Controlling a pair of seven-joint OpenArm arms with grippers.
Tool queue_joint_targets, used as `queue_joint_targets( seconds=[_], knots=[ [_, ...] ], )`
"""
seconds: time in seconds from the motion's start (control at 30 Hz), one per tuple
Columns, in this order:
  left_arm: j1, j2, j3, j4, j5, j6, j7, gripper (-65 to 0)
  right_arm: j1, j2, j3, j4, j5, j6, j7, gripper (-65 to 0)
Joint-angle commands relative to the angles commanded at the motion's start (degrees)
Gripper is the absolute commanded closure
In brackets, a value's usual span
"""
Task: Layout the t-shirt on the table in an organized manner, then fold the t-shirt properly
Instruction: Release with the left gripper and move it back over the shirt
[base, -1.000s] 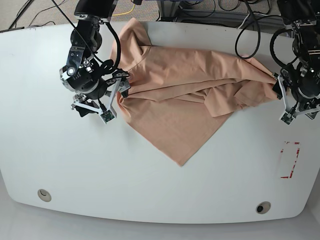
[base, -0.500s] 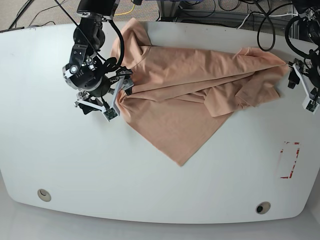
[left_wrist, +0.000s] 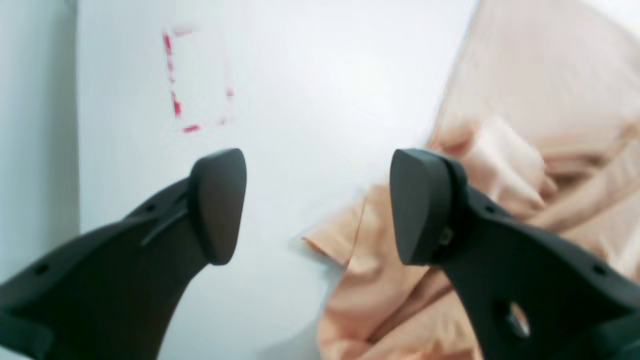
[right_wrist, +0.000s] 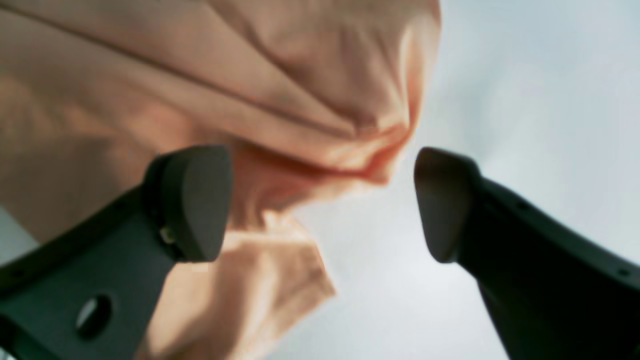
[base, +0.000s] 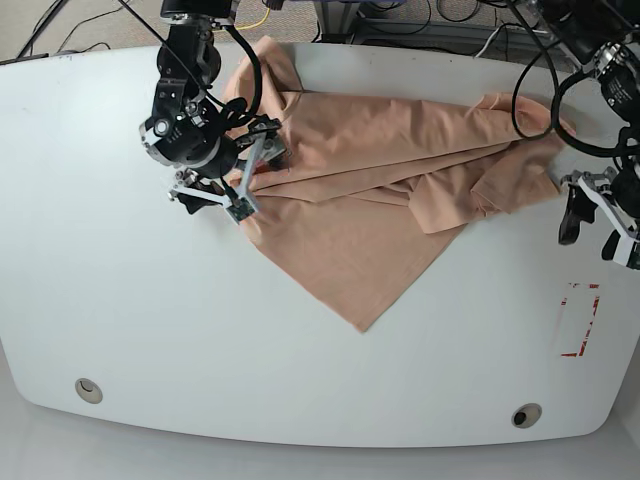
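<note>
Both grippers stand with their jaws spread wide and nothing caught between them. From the base view, the right gripper (base: 243, 178) sits at the near-left edge of the t-shirt (base: 380, 190), its dark fingers (right_wrist: 192, 200) straddling a bunched fold of peach cloth; in its wrist camera the cloth puckers into a reddish crease between the two pads, but the pads are well apart and do not pinch it. The left gripper (base: 600, 222) hangs off the opposite side, just beside the shirt's far sleeve end and over bare white table (base: 120, 330), with its fingers (left_wrist: 220, 205) parted and only a ragged corner of fabric lying on the tabletop beneath the gap. The t-shirt itself is spread across the back half of the table in a rumpled, lopsided shape: one point of cloth reaches toward the front near the middle, a narrow strip runs up to the back edge by the right arm, and long wrinkles and overlapping folds cross its middle toward the left arm's side. A red-tape rectangle (base: 580, 320) marks the table in front of the left gripper, clear of the shirt, and it shows blurred in that arm's wrist view too. Two round grommet holes (base: 88, 389) sit near the front edge, one at each end.
</note>
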Motion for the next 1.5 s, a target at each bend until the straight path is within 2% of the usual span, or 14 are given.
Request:
queue_joint_targets(
  seconds=[0.13,0.27,0.47,0.7,0.87,1.03,1.2,1.27,1.3,1.37,1.47,1.5],
  knots=[
    [-3.7,3.6,5.0,-0.4,7.9,0.0,-1.1,-42.1,-2.3,0.2,3.3,0.0,0.4,0.00,0.0,-54.5],
    [-4.0,6.9,10.3,-0.4,14.2,0.0,-7.2,-42.1,-5.0,0.3,3.2,-0.1,0.4,0.00,-0.1,-54.5],
    [-3.8,7.9,14.7,-0.4,21.2,0.0,-11.6,-42.1,-7.1,-0.2,2.6,-0.2,1.1,0.00,-0.2,-54.5],
    [-2.2,7.9,14.9,-0.4,24.6,0.0,-14.1,-42.1,-7.9,0.2,0.4,-1.7,6.7,0.00,-0.2,-54.5],
    [-0.9,7.7,14.9,-0.4,25.0,0.0,-14.5,-42.1,-7.0,0.2,0.4,-6.4,6.8,0.00,0.6,-54.5],
    [0.4,6.5,14.8,-0.4,24.9,0.0,-14.5,-42.1,-6.0,0.2,0.3,-9.9,6.8,0.00,4.2,-54.5],
    [0.9,6.5,14.7,-0.4,24.9,0.0,-14.5,-42.1,-5.2,0.1,0.2,-10.9,6.8,0.00,4.5,-53.3],
    [1.4,6.5,14.7,-0.4,24.9,0.0,-14.5,-42.1,-5.1,0.0,0.2,-11.0,6.8,0.00,4.5,-49.1],
    [1.5,6.5,14.7,-0.4,24.9,0.0,-14.5,-42.1,-5.0,-0.1,0.2,-11.1,6.8,0.00,4.5,-44.4],
    [1.6,6.5,14.7,-0.4,24.9,0.0,-14.5,-42.1,-4.9,-0.1,0.2,-11.1,6.8,0.00,4.5,-30.9],
    [1.6,6.5,14.7,-0.4,24.9,0.0,-14.5,-42.1,-4.7,-0.1,0.2,-11.2,6.6,0.00,4.5,-6.3],
    [1.6,6.5,14.7,-0.4,24.9,0.0,-14.5,-42.1,-4.7,-0.1,0.2,-11.2,6.5,0.00,4.5,0.0]
  ],
)
